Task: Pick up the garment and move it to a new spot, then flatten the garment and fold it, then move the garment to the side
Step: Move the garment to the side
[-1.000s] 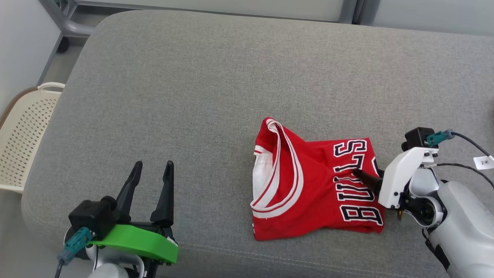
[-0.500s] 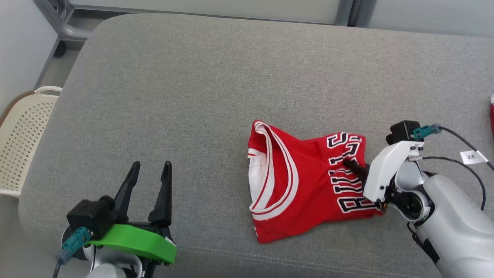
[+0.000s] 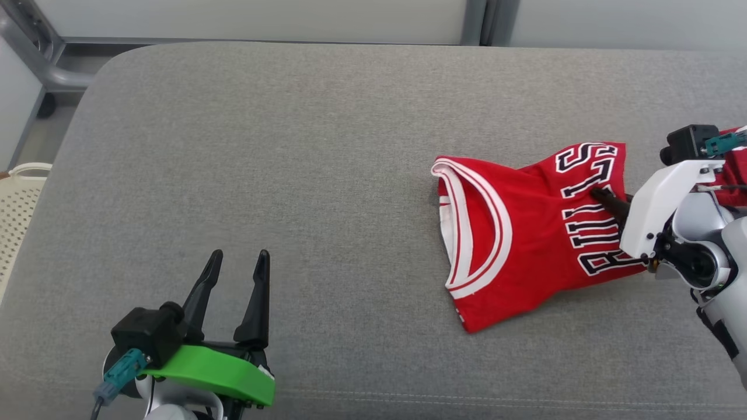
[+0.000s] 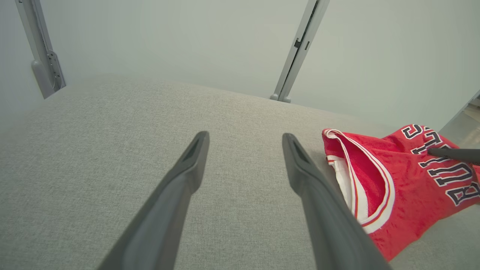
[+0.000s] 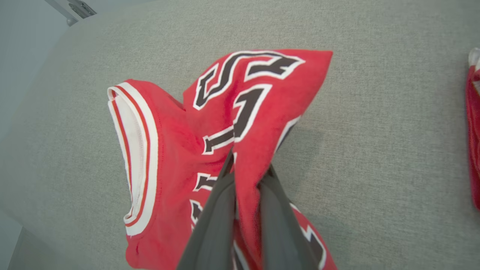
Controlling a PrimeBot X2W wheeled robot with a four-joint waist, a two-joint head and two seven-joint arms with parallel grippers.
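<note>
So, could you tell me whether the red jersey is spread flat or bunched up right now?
Bunched up: the right gripper pinches a raised fold of the jersey, puckering the lettering.

A broad grey woven-fabric cushion point(image 3: 292, 146) with rounded corners spans the scene. Just off its left edge stands a cream perforated plastic basket point(image 3: 17, 198). Beyond its far-left corner runs a grey metal tube frame point(image 3: 29, 44). Another piece of red cloth point(image 5: 473, 131) lies on its right end.

The left hand point(image 3: 240, 255) has a green bracket point(image 3: 210, 373), the right hand point(image 3: 601, 194) a white bracket point(image 3: 659, 198), both with teal cable plugs point(image 3: 119, 370).
</note>
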